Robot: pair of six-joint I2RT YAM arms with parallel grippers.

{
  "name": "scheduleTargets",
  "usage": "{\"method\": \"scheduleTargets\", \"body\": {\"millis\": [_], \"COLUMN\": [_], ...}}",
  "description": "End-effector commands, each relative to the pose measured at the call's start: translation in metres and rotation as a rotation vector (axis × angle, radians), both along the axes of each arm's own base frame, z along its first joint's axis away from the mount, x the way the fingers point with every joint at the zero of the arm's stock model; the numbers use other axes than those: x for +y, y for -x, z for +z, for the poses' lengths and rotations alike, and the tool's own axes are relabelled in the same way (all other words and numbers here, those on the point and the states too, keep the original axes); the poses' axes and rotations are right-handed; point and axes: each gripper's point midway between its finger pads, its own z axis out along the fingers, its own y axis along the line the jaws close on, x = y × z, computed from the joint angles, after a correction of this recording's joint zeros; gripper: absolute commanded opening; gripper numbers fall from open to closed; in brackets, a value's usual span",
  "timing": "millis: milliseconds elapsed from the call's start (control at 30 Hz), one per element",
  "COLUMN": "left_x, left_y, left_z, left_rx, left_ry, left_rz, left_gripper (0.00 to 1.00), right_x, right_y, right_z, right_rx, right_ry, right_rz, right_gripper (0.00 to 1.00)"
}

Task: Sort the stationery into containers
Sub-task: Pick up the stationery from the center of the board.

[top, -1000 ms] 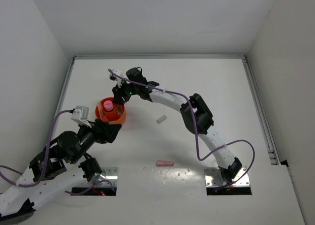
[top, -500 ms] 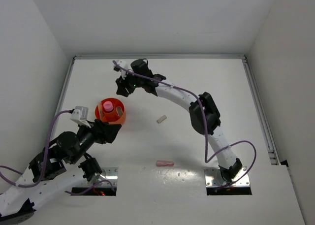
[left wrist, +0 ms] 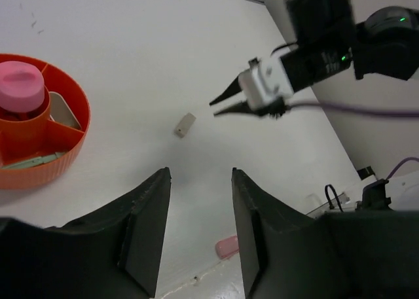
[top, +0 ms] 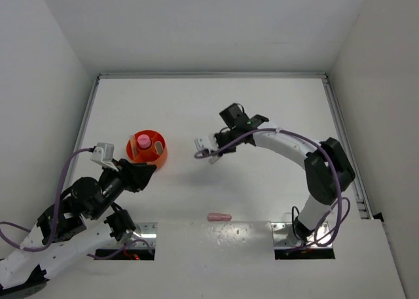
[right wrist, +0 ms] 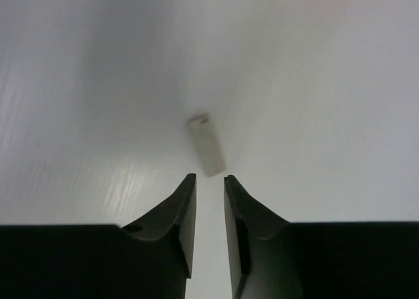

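Observation:
The round orange tub (top: 157, 156) stands at the left, and it also shows in the left wrist view (left wrist: 72, 125). It holds a pink-capped tube (top: 142, 140), a beige piece (left wrist: 60, 109) and a green bar (left wrist: 29, 161). A small beige block (top: 213, 159) lies on the table right of the tub. My right gripper (top: 208, 150) hovers just over it, jaws a narrow gap apart and empty. In the right wrist view the block (right wrist: 208, 145) lies just beyond the gripper (right wrist: 209, 181). A pink bar (top: 218, 216) lies near the front edge. My left gripper (top: 147, 170) is open and empty, near the tub.
White walls close in the table on the left, back and right. A metal rail (top: 347, 155) runs along the right edge. The arms' base plates (top: 304, 237) sit at the near edge. The right arm arches over the table's middle right.
My right arm has swung from behind the tub to the right and down over the beige block. My left gripper has stayed near the tub.

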Motion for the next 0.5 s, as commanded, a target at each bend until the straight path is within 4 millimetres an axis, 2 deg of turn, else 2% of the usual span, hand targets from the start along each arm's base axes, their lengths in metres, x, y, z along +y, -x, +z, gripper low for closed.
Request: {"method": "scheduleTargets", "body": {"millis": [0,33,67,100,133,167,233,467], "left_x": [-0.007,-0.007,-0.007,-0.005,-0.005,-0.006,-0.007,-0.007], "left_y": [-0.001,-0.001,-0.001,-0.002,-0.002,-0.003,-0.003,-0.003], "left_z": [0.005,0.005,0.005,0.006,0.006,0.004,0.004,0.004], "left_rx": [-0.02,-0.02,-0.02,-0.021,-0.021,-0.016,-0.012,-0.012], "left_ry": [0.005,0.005,0.005,0.004,0.004,-0.004,0.004,0.004], "left_rz": [-0.024,-0.024,-0.024,-0.012,-0.012,-0.012,-0.01,-0.01], "left_gripper": [0.47,0.47,0.52,0.74,0.82,0.9,0.92,0.92], "right_x": [-0.027,-0.027,-0.026,-0.025,-0.022,-0.022,-0.014,-0.006], "right_y": [0.015,0.014,0.013,0.015,0.008,0.009,-0.002,-0.007], "right_z": [-0.043,-0.041,-0.042,-0.055,-0.051,-0.059,-0.057,-0.081], "right_rx": [-0.141,-0.117,-0.093,-0.04,-0.037,-0.018,-0.073,-0.022], "right_ry": [0.169,0.184,0.197,0.214,0.201,0.21,0.184,0.212], "right_rz": [0.359,0.371,0.374,0.383,0.377,0.379,0.373,0.396], "right_gripper": [0.26,0.31,0.33,0.34,0.36,0.36,0.36,0.36]}}
